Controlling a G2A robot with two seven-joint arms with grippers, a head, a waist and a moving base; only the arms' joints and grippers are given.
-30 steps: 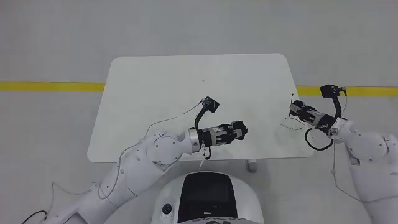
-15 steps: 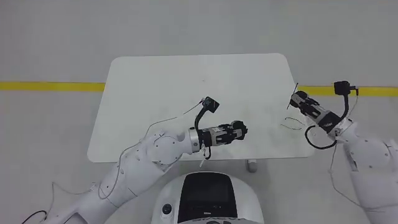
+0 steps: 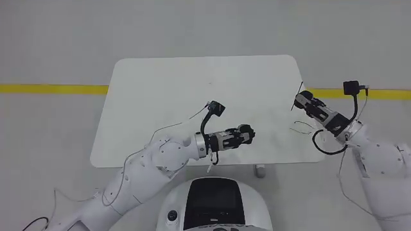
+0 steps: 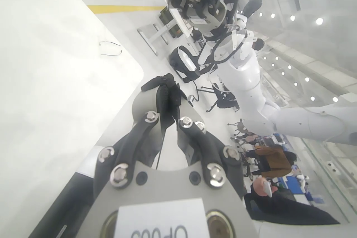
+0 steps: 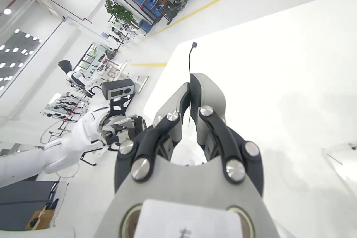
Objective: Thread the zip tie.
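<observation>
Right wrist view shows the right gripper [image 5: 192,88] clamped on the zip tie [image 5: 190,60], its head left poking free over the table's [image 5: 279,55] right edge, probably for threading, while the left gripper [image 4: 166,88] sits pinched shut by the near edge.

The zip tie's [image 5: 190,60] middle is hidden between the right end effector's [image 5: 190,84] pads
</observation>
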